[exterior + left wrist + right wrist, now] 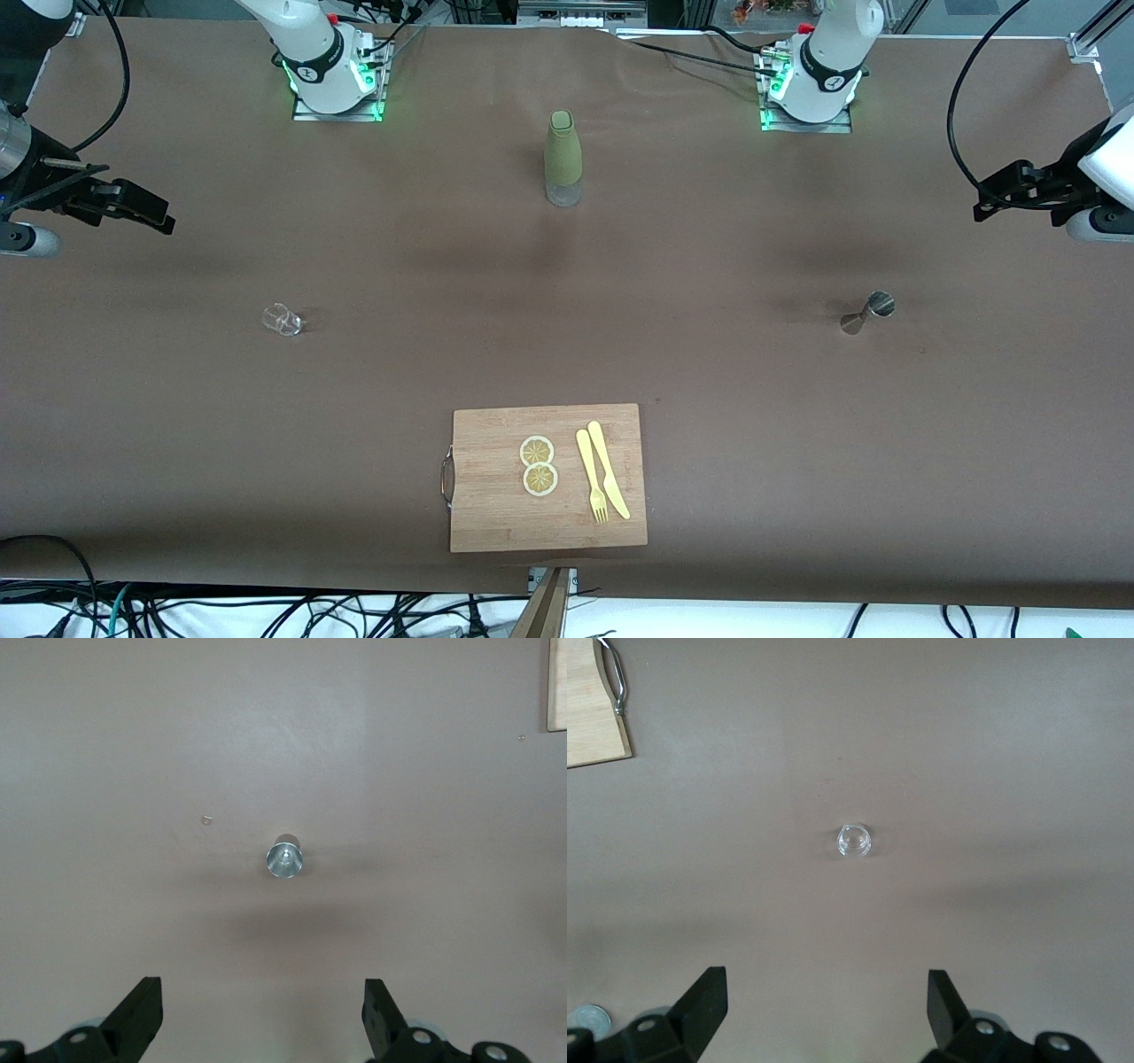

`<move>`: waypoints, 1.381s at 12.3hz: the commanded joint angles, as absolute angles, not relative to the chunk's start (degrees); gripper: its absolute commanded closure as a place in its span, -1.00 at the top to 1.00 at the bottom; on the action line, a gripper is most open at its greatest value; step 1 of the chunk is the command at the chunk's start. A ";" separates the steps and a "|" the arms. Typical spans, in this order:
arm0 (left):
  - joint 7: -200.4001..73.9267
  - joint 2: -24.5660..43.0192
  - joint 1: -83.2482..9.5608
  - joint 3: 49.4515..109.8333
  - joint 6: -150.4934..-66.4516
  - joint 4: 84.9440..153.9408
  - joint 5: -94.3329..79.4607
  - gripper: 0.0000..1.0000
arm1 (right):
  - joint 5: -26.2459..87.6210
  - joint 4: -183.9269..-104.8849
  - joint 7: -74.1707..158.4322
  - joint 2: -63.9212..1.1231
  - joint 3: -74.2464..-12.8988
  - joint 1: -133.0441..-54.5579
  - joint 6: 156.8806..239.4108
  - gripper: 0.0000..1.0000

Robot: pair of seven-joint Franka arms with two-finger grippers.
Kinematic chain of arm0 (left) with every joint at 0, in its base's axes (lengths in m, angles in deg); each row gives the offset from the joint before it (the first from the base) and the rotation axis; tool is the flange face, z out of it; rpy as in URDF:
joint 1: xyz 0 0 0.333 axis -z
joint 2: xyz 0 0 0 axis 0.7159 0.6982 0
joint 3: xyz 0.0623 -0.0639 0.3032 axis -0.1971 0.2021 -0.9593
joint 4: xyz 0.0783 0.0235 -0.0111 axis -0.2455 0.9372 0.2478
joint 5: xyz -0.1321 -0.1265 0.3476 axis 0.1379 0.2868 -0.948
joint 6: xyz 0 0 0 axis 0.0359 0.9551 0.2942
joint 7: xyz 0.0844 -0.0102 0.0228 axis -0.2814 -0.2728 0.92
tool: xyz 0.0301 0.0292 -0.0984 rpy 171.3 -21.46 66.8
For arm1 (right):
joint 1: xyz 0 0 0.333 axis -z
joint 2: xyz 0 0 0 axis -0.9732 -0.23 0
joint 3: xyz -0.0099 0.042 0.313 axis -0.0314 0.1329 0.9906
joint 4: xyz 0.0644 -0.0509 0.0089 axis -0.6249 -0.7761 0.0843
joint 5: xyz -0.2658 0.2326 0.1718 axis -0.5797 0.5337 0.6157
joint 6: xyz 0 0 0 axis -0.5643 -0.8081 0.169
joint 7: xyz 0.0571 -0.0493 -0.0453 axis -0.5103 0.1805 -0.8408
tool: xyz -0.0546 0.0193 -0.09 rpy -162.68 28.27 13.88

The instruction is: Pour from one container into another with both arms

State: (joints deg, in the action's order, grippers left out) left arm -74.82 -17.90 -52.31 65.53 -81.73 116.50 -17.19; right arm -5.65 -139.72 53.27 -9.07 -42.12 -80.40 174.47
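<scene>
A small clear glass stands on the brown table toward the right arm's end. It shows in the right wrist view as the glass, well ahead of my open, empty right gripper. A steel jigger stands toward the left arm's end. The left wrist view has the jigger ahead of my open, empty left gripper. In the front view the right gripper hangs over its end of the table, and the left gripper over the other end. Neither touches anything.
A bottle in a green sleeve stands upright mid-table between the arm bases. A wooden cutting board near the front camera's edge carries two lemon slices, a yellow fork and knife. Its corner shows as the board and board.
</scene>
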 commanded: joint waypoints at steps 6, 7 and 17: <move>-86.09 -15.78 -53.01 65.27 -81.49 115.44 -15.90 1.00 | -4.84 -139.16 53.23 -9.25 -41.99 -80.04 174.37 1.00; -87.51 -15.69 -53.97 65.27 -81.49 115.36 -15.64 1.00 | -4.84 -139.16 53.23 -9.25 -41.99 -79.96 174.37 1.00; -120.81 -12.71 -66.89 65.18 -78.76 113.95 1.40 1.00 | -5.37 -139.08 50.35 -12.32 -41.82 -80.48 173.76 1.00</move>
State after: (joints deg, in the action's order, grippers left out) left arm -114.68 -14.60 -64.94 64.80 -80.15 115.68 -1.53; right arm -5.65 -139.77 52.75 -10.71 -42.07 -80.48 174.36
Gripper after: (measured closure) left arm 0.000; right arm 0.000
